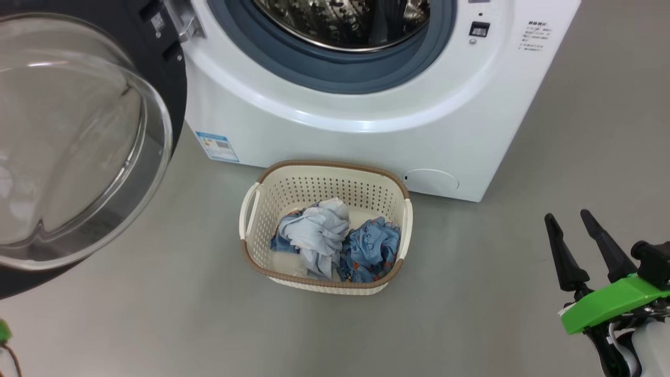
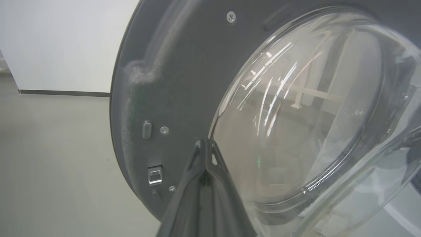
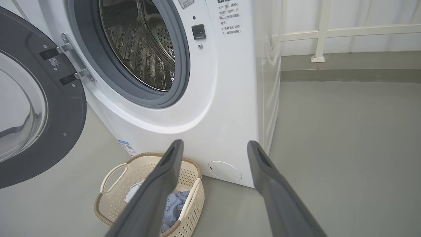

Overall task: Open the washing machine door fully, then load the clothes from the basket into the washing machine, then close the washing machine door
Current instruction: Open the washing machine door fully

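As loading looks next, the right gripper [image 1: 567, 214] is held fingers apart, right of the basket [image 1: 314, 188], ready for a pick. The left gripper [image 2: 205, 146] is closed together, tips at the inner rim of the washing machine door [image 2: 171, 82], judged a pusher. The clothes [image 1: 335, 238] are piled in the basket, set on the floor [image 1: 157, 314] at the front bottom edge of the washing machine [image 1: 324, 136].

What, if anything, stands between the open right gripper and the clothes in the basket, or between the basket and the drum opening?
Nothing visible does. The right gripper is open over the floor right of the basket, whose clothes lie uncovered. The washing machine door is swung left, clear of the drum opening.
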Motion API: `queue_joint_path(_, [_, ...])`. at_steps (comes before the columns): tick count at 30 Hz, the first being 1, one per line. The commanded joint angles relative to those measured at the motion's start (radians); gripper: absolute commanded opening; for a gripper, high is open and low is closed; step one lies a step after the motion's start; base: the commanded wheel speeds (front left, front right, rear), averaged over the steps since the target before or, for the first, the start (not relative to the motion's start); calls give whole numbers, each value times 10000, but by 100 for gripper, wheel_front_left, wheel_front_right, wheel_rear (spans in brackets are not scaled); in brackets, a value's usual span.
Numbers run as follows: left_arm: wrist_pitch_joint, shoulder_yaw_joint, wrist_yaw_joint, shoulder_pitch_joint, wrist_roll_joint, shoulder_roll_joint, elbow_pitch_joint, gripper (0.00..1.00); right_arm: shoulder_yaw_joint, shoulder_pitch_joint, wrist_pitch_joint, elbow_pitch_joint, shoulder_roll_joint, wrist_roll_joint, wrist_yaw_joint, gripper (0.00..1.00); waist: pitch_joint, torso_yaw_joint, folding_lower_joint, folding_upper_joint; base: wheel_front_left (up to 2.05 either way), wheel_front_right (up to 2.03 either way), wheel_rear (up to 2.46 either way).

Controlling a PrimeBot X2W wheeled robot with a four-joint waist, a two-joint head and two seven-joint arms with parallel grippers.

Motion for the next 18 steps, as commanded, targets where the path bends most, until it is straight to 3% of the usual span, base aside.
queue_joint_path(1, [-63, 180, -82, 225, 169, 328, -430, 0, 192, 116, -122, -189, -79, 12, 17, 100, -87, -70, 0, -1, 0, 0, 0])
queue_joint_path(3, [-63, 107, -194, 446, 232, 140, -673, 19, 208, 146, -122, -197, -65, 18, 17, 100, -158, -134, 0, -1, 0, 0, 0])
queue_joint_path(9, [-63, -248, -442, 974, 237, -329, -1235, 53, 162, 201, -122, -213, 13, 33, 17, 100, -298, -436, 0, -1, 0, 0, 0])
queue_joint_path(12, [-63, -637, -526, 1192, 158, -489, -1441, 92, 155, 228, -122, -216, 48, 39, 17, 100, -343, -619, 0, -1, 0, 0, 0])
queue_joint_path(13, [-63, -792, -543, 1275, 117, -540, -1515, 100, 139, 242, -122, -222, 62, 41, 17, 100, -353, -684, 0, -1, 0, 0, 0])
queue_joint_path(18, [-63, -1744, -578, 1628, -140, -646, -1824, 100, 74, 287, -122, -240, 126, 34, 17, 100, -399, -1052, 0, -1, 0, 0, 0])
